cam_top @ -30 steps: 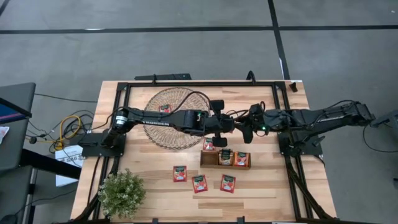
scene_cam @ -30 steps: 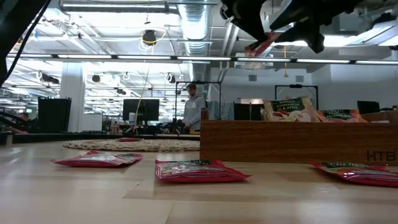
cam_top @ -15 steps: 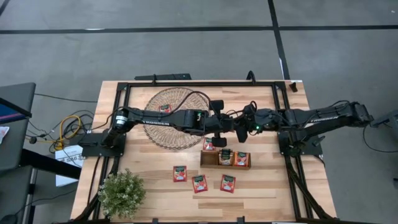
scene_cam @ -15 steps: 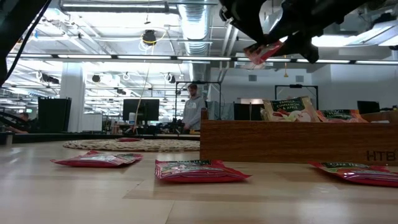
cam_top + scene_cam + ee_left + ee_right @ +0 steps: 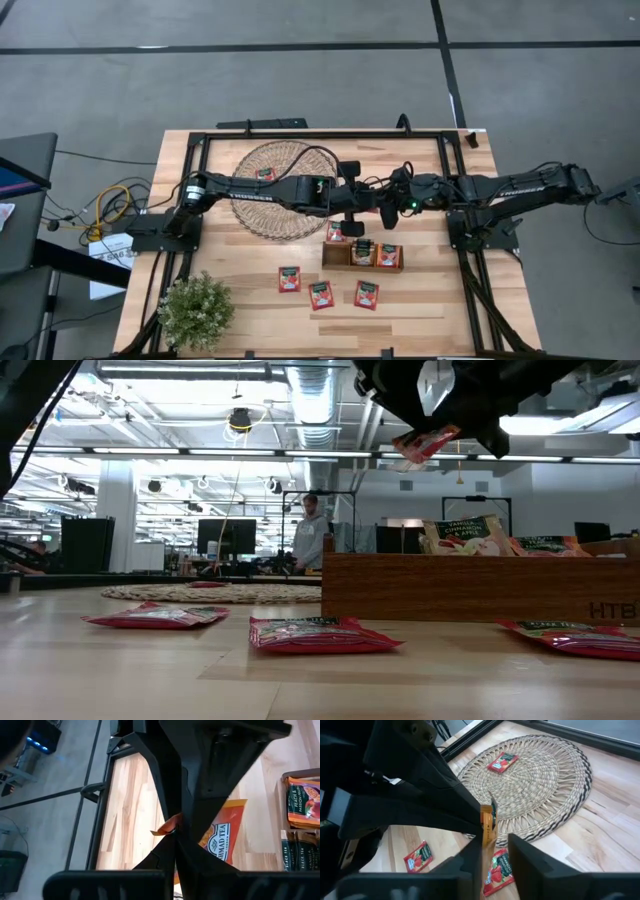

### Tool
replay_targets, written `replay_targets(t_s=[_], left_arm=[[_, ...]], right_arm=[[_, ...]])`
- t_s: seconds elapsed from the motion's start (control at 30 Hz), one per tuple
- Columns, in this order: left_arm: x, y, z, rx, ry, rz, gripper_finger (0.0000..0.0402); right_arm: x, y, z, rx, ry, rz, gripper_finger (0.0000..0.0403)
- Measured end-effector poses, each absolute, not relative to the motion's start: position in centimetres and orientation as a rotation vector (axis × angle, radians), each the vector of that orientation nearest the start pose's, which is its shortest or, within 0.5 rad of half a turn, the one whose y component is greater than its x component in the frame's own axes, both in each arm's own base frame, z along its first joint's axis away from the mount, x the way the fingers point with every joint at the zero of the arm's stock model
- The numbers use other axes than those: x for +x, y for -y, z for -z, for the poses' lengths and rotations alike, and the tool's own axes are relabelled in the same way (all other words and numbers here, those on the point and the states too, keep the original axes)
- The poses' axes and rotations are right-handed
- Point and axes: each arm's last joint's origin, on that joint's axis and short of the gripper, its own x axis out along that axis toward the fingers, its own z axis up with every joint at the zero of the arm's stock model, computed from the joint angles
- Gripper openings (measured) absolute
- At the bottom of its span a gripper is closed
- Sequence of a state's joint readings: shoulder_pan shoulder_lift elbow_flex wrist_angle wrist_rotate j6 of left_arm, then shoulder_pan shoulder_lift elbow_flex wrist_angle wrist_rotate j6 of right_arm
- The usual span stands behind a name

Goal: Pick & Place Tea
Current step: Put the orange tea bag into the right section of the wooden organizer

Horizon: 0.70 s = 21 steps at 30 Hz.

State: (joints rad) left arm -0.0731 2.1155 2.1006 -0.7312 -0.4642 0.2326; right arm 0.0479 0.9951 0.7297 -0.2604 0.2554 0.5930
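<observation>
You've got both arms meeting in mid-air above the table's middle; the left gripper (image 5: 362, 205) is pinched tight on an orange tea sachet (image 5: 428, 442), holding it edge-on well above the wood; the right gripper (image 5: 385, 207) has its dark fingers (image 5: 470, 865) narrowed around that same sachet from the other side, and from your right wrist view you see the packet's thin edge sitting between them; whether they're actually pressing it yet I can't tell.

Containers: your narrow brown three-compartment wooden tray (image 5: 338, 258) sits just below the grippers in the high view; the middle compartment has a dark green-topped sachet (image 5: 362, 250) standing in it, the compartment nearest the right arm has an orange-red sachet (image 5: 388, 255), and a red sachet (image 5: 335, 232) lies at the tray's end nearest the left arm, though I can't tell if it's inside the compartment or beside it.

The large round woven wicker mat (image 5: 262, 215) has one red sachet (image 5: 265, 175) lying flat on it.

Three more red square sachets (image 5: 321, 295) lie flat in a row on the bare wooden table (image 5: 430, 300), apart from each other, with a small green potted plant (image 5: 196, 311) at the corner.
</observation>
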Motion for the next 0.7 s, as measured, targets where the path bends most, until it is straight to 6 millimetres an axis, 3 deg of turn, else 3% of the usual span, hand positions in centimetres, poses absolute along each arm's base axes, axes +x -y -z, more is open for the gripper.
replay_targets(t_s=[0.17, 0.47, 0.7], left_arm=[[47.11, 2.2, -32.2, 0.418, -0.767, -0.281, 0.0], [47.08, 2.11, -32.23, 0.431, -0.768, -0.315, 0.0003], [46.98, 2.1, -32.18, 0.451, -0.782, -0.321, 0.0043]], right_arm=[[21.05, -0.27, -26.92, 0.477, -0.463, 0.352, 0.0008], [20.9, -0.17, -26.79, 0.46, -0.475, 0.391, 0.0001], [20.58, -0.13, -26.29, 0.435, -0.519, 0.434, 0.0]])
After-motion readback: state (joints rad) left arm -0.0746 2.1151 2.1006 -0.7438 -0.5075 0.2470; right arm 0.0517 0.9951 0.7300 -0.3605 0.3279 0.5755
